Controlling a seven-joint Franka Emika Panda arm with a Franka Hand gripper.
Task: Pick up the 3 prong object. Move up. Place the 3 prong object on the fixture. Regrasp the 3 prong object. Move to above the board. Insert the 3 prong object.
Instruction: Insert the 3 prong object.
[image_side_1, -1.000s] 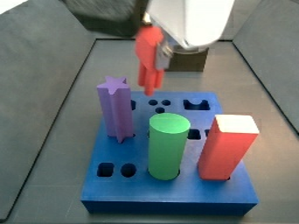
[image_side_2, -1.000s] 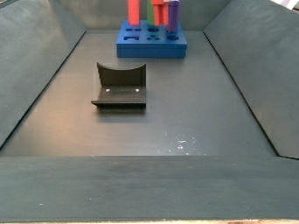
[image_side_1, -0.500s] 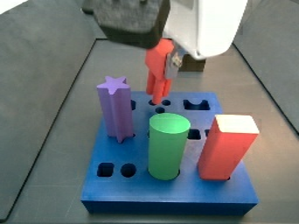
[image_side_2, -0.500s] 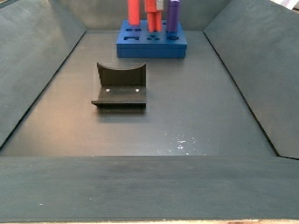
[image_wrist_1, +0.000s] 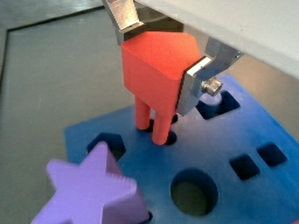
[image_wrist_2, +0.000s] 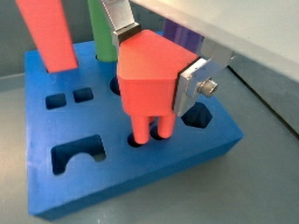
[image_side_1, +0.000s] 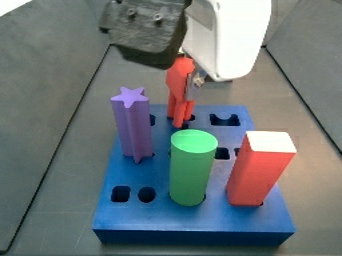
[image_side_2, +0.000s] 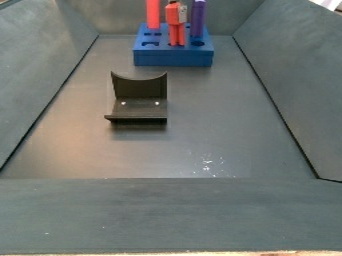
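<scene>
The end effector (image_wrist_2: 158, 63) is clamped on the 3 prong object (image_wrist_2: 149, 83), with one silver finger (image_wrist_2: 200, 80) pressed on its side and the other at its upper edge, above the blue board (image_wrist_2: 70, 188). In both wrist views the prong tips are already at the mouth of a small hole (image_wrist_1: 163, 137) in the board, so I judge the insertion is starting. In a side view the red piece (image_side_1: 179, 90) stands just behind the green cylinder (image_side_1: 191, 167) and beside the purple star peg (image_side_1: 130, 124). The risk I see is a small misalignment: if the prongs meet the hole edge, they may jam or bend, or the piece may slip and tilt between the pads. The fixture (image_side_2: 138, 99) stands well apart on the floor.
</scene>
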